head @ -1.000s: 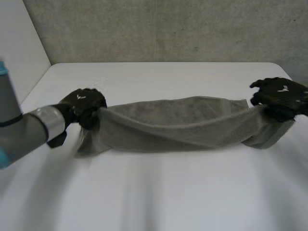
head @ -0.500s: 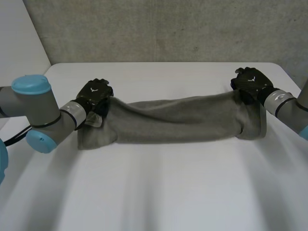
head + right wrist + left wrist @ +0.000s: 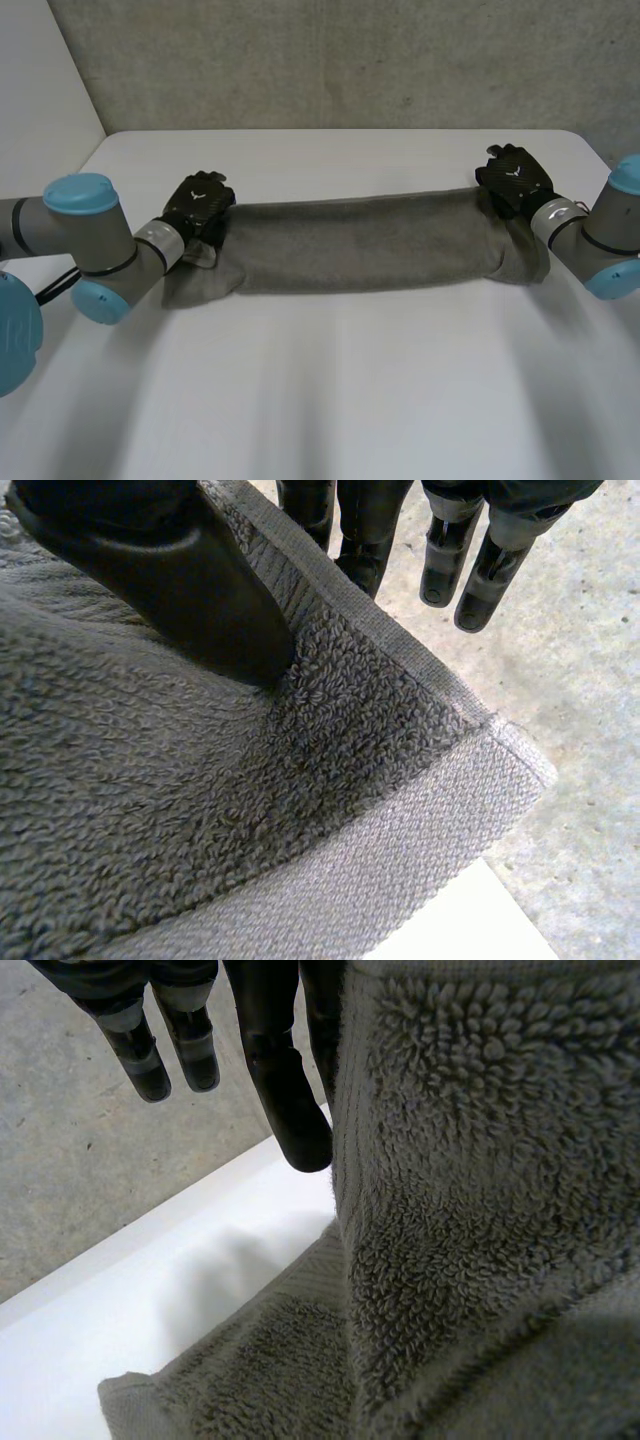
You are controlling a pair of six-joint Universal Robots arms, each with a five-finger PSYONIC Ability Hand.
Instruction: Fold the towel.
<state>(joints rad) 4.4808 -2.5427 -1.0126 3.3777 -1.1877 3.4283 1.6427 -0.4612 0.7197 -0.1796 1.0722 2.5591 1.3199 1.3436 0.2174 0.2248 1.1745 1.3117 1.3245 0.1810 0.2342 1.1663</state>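
1. Watching the head view, I have the towel [image 3: 360, 245] lying as a long doubled band across the far half of the table [image 3: 330, 400]. The left hand [image 3: 198, 205] is at its left end and the right hand [image 3: 515, 178] at its right end, both on the far edge.
2. The right hand pinches the hem. In its wrist view the thumb [image 3: 170, 580] presses the pile against the fingers behind the edge. The bite sits close to the corner, so a sideways tug could pull the hem out.
3. The left hand looks to be pinching too, since cloth rises beside its straight fingers [image 3: 285, 1090]. Its thumb is hidden behind the towel, so I hold that loosely. If that grip is shallow, the left end drops on the next lift.
4. The left end is bunched, with a loose flap lying on the table below the hand. Folding over it would trap a crease.
5. Letting go with one hand before the other would skew the band and leave its edges out of line.
6. Pulling the two hands apart too hard could strip either pinch.
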